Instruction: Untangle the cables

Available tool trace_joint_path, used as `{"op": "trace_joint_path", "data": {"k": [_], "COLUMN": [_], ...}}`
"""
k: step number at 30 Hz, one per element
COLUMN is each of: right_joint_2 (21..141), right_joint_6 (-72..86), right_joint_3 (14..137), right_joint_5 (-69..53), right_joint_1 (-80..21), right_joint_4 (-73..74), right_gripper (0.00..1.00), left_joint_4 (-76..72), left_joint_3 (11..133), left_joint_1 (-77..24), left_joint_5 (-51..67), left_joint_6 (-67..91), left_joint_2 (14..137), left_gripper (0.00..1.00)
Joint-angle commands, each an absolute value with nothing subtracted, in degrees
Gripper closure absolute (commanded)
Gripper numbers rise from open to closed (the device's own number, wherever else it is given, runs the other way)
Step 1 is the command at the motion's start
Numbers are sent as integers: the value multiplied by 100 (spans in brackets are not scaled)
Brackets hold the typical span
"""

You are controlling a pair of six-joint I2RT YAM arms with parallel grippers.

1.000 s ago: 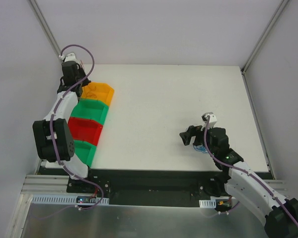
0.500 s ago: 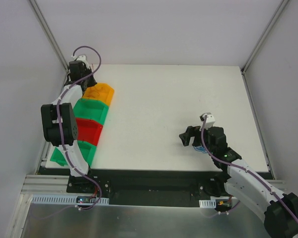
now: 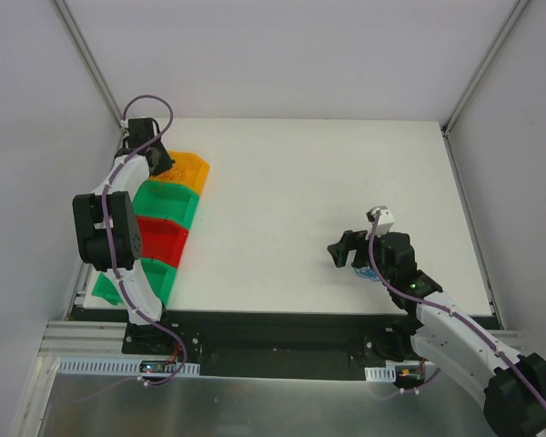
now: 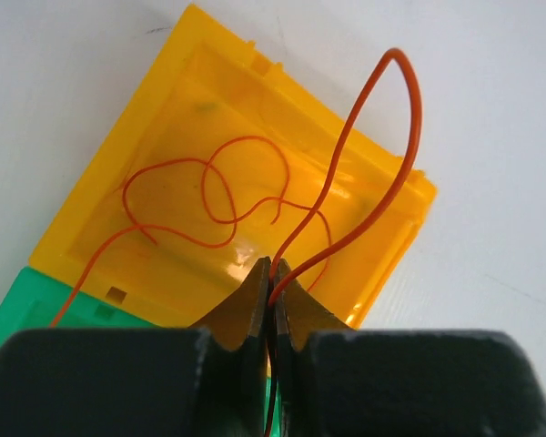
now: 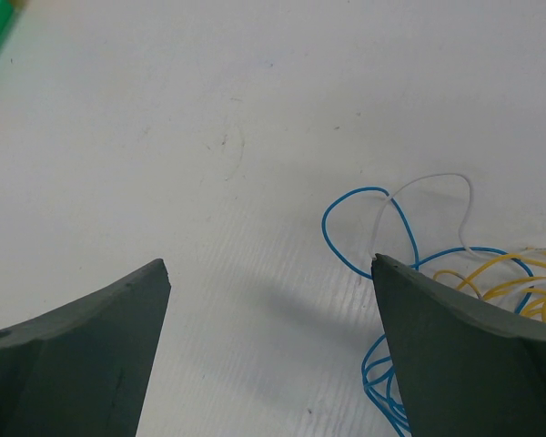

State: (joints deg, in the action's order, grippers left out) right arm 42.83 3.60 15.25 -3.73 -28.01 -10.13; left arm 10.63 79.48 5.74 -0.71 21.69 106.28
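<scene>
Left gripper (image 4: 273,273) is pinching an orange wire (image 4: 383,173) above the yellow bin (image 4: 100,182).
Right gripper (image 5: 268,269) is hanging wide open, the cables (image 5: 325,229) lying on the table (image 5: 209,109) beside one finger.

Orange cable (image 4: 344,146), yellow bin (image 4: 96,200), blue cable (image 5: 325,228), white table (image 5: 255,91)

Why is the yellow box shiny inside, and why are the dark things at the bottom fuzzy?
Left wrist view: white glare on the glossy yellow plastic bin; the left hand, pinching a thin orange wire, is too close to focus. Right wrist view: the open right hand is soft-edged too, its faint shadow on the white table.
</scene>
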Motion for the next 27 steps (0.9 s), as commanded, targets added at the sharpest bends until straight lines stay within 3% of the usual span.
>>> {"op": "trace_joint_path", "data": {"k": [1, 7, 11, 20, 27], "right_joint_2": [4263, 4307, 4307, 4316, 4219], "right_joint_6": [396, 317, 281, 299, 316], "right_joint_3": [1556, 1556, 1547, 1529, 1520], "right_joint_5": [-404, -422, -404, -501, -492], "right_joint_1": [-2812, -2804, -2813, -2813, -2813], "right_joint_4": [-1292, -1309, -1327, -1389, -1380], "right_gripper": [5, 5, 5, 5, 5], "left_joint_4": [960, -393, -27, -588, -853], "left_joint_3": [8586, 9087, 9676, 8395, 7647], "left_joint_1": [615, 633, 676, 1150, 1564], "left_joint_5": [516, 2228, 3119, 4024, 3885], "left_joint_6": [2409, 1348, 458, 579, 993], "left_joint_2": [10476, 10976, 11443, 11162, 10767], "left_gripper": [100, 100, 100, 100, 100]}}
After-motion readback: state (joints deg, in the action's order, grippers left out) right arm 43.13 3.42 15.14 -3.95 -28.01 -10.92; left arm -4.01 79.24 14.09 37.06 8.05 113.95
